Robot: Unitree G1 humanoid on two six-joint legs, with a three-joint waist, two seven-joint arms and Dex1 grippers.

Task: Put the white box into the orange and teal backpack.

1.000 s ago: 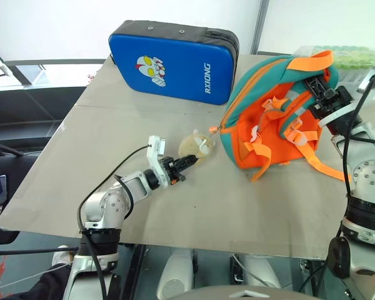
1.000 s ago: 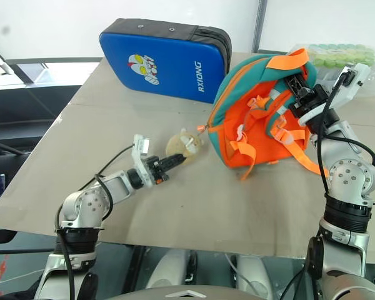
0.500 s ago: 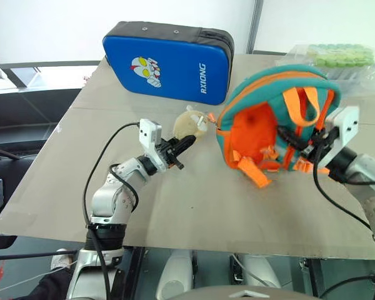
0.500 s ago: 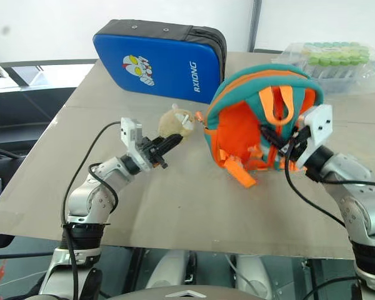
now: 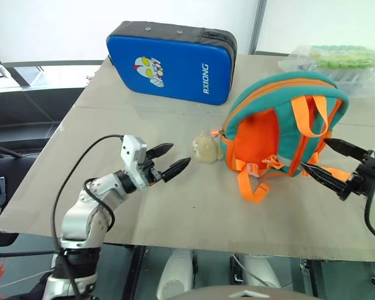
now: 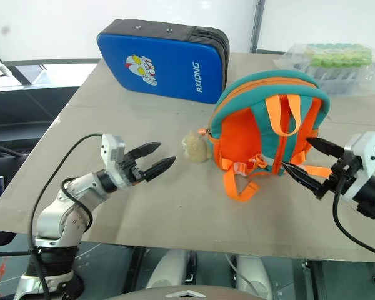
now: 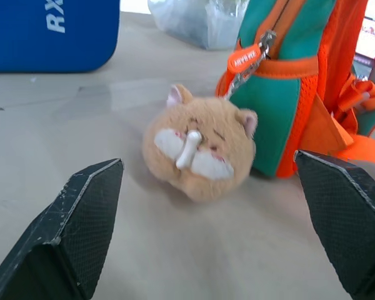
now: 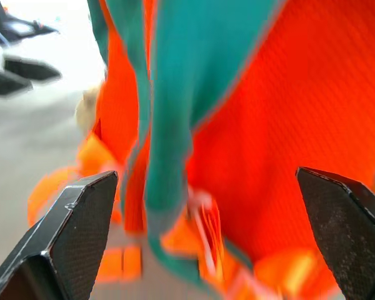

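Backpack (image 5: 281, 134) stands upright on tabletop (image 5: 100, 150), straps facing robot, zip side toward plush toy (image 5: 206, 150) lying just beside it. White box not visible on tabletop; likely already inside, cannot tell. Left gripper (image 5: 169, 160) fingers wide, empty, near plush. Right gripper (image 5: 333, 164) fingers wide, empty, just beside backpack straps. Backpack judged soft, light, floppy, prone to tip; best held by top loop or strap. Blue case (image 5: 172, 59) lies behind.

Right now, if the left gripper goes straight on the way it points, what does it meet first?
Probably the tan plush animal lying on the table, directly ahead of the open left gripper; the orange and teal backpack stands just behind it.
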